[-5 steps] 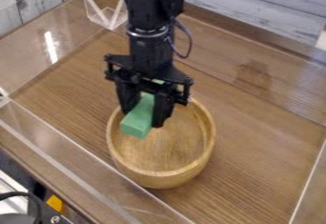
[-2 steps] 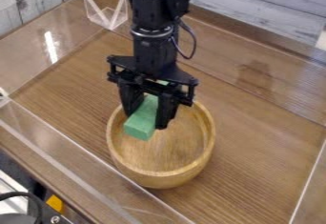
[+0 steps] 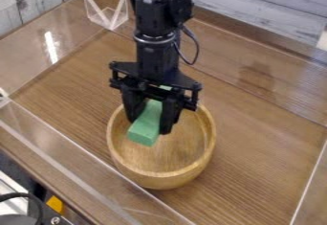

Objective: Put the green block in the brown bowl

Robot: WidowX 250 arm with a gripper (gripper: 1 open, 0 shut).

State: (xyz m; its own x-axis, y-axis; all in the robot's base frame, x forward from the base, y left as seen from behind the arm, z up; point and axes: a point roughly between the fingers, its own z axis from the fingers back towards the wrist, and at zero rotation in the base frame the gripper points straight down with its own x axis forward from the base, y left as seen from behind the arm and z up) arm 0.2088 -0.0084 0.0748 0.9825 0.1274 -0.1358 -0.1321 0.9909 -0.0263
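Camera view, from the near edge outward: a clear plastic wall runs along the front of the wooden table, with dark cabling just visible at the lower left corner. Just behind it sits the bowl, round, light brown, with a thick rim, resting flat on the table. Inside the bowl's rim, over its rear half, is the block, bright green, tilted with its lower end toward the near left and pointing down into the hollow; whether that end touches the bowl's floor cannot be told. The gripper points straight down over the bowl, and its black fingers stand on either side of the block's upper part, clamped on it. Above, the black arm rises upright, with a cable looping beside it. Farther back, a clear stand-like piece rests on the table, and a pale wall lies behind.
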